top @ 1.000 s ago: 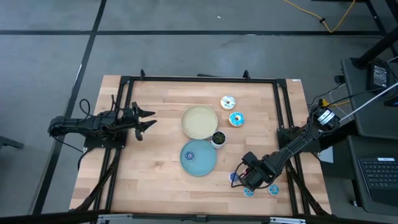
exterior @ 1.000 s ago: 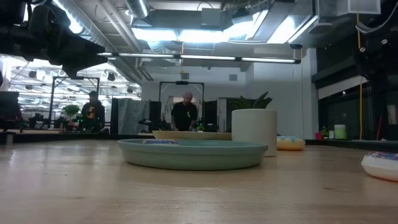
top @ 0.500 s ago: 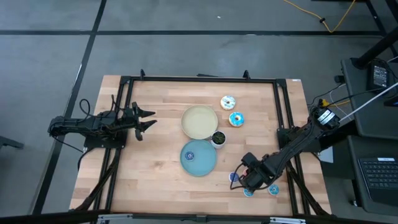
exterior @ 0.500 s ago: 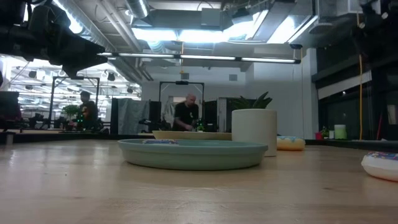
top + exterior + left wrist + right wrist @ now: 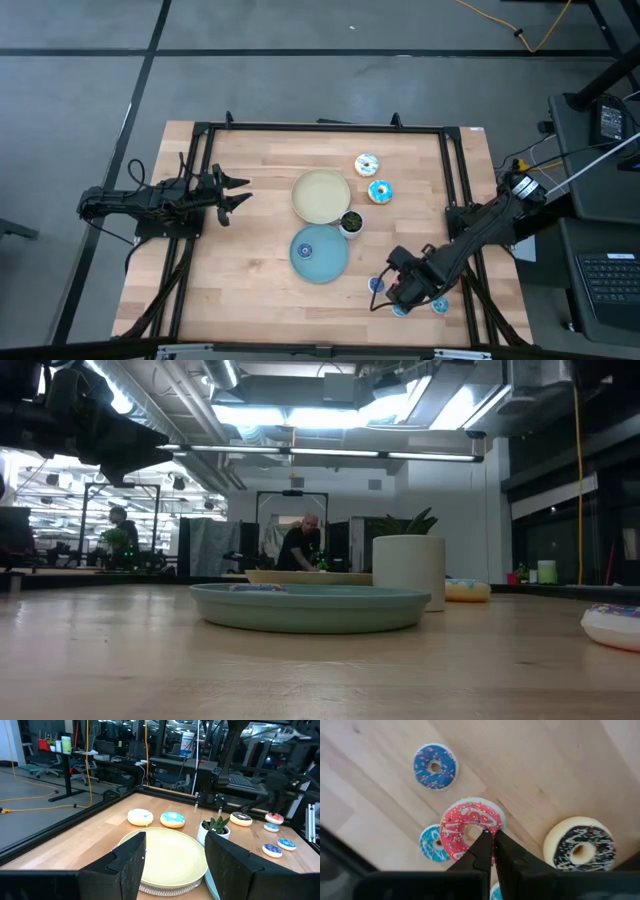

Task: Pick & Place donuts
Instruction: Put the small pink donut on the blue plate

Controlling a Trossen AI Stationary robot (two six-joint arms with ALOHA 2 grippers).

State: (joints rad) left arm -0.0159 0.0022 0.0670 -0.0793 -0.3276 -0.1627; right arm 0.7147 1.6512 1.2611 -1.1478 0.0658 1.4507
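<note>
Pink donut [image 5: 470, 831]: in right gripper [image 5: 491, 836], jaws pinched together on its ring.
Risk: closed jaws slide off, pushing it into the blue donut [image 5: 429, 845].
Left gripper [image 5: 172, 857]: jaws wide, waiting.

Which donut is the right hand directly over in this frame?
The pink-iced donut: the right hand has its closed fingertips on its ring, while the blue sprinkled donut and dark-iced donut lie apart.

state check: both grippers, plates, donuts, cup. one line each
left gripper: fingers open, empty, near table's left edge
right gripper: fingers closed on pink donut's ring
pink donut: held up off table
cream plate: empty
blue plate: one small donut on it
plant cup: upright
</note>
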